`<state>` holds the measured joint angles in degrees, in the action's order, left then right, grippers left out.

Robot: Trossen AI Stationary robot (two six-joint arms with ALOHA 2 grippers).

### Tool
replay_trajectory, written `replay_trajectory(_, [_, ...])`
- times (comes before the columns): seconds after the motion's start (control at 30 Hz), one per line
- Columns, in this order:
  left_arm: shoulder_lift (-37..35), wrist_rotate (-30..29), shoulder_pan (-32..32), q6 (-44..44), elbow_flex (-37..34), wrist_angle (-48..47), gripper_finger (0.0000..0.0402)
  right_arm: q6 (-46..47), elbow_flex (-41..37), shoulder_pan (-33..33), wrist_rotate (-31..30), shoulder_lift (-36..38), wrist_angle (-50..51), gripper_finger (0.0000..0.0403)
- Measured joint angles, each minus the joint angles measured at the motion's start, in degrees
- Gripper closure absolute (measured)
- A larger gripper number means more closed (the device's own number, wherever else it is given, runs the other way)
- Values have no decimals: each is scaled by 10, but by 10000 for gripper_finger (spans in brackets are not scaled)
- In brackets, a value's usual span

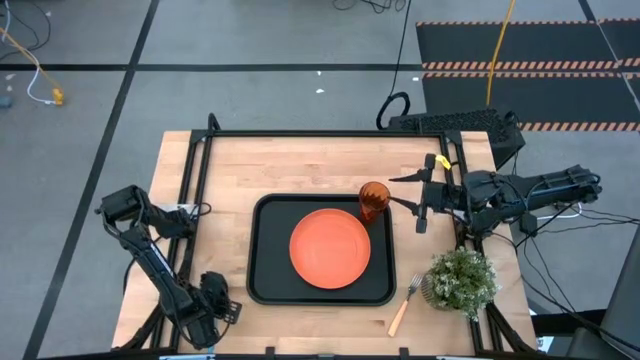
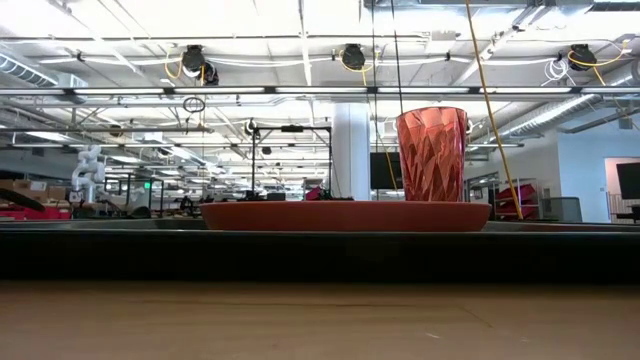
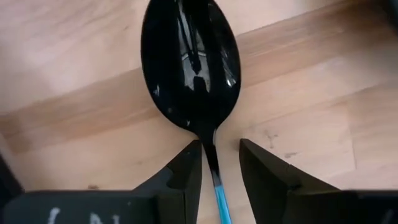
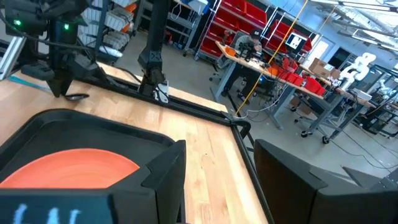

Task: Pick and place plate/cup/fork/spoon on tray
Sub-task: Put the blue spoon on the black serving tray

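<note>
From above, the black tray (image 1: 262,250), rectangular with rounded corners and a raised rim, lies on the pale wooden table (image 1: 300,165). The flat round orange plate (image 1: 330,248) sits inside it, and the small see-through orange cup (image 1: 373,200) stands at the tray's far right corner. The fork (image 1: 405,304), metal tines and tan handle, lies on the wood just right of the tray, beside a bushy green plant (image 1: 460,279). The left gripper (image 1: 213,300) is low at the table's near left corner; the right gripper (image 1: 412,193) hovers right of the cup, fingers spread.

At table height, the cup (image 2: 431,154) shows a faceted, ribbed wall and stands behind the plate (image 2: 345,216).

The left wrist view shows the spoon (image 3: 191,68), glossy dark bowl and thin blue handle, lying on the wood grain; the fingers (image 3: 186,177) stand either side of its neck, one touching, a gap at the other.

The right wrist view shows the plate (image 4: 68,167) in the tray (image 4: 93,127).
</note>
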<state>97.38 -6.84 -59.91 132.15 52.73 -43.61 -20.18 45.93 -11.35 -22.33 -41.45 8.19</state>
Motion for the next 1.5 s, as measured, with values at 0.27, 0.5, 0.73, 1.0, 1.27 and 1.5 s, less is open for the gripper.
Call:
replay_trajectory(0.27, [0,-7,16,0,1,-23,294,0,0,0,1,0,-6,222])
replay_trajectory(0.5, [0,27,22,30,-1,-29,361,7,0,0,1,0,-7,222])
replay_trajectory(0.73, [-3,40,34,26,-1,-29,391,7,0,0,1,0,-1,222])
replay_trajectory(1.0, [-57,38,83,-3,-3,-54,394,1,0,0,1,0,-7,222])
replay_trajectory(1.27, [-145,-20,182,-82,-2,-96,394,-4,0,0,1,0,-11,222])
replay_trajectory(1.5, [-164,-24,319,-211,-2,-94,394,-6,0,0,1,0,-2,222])
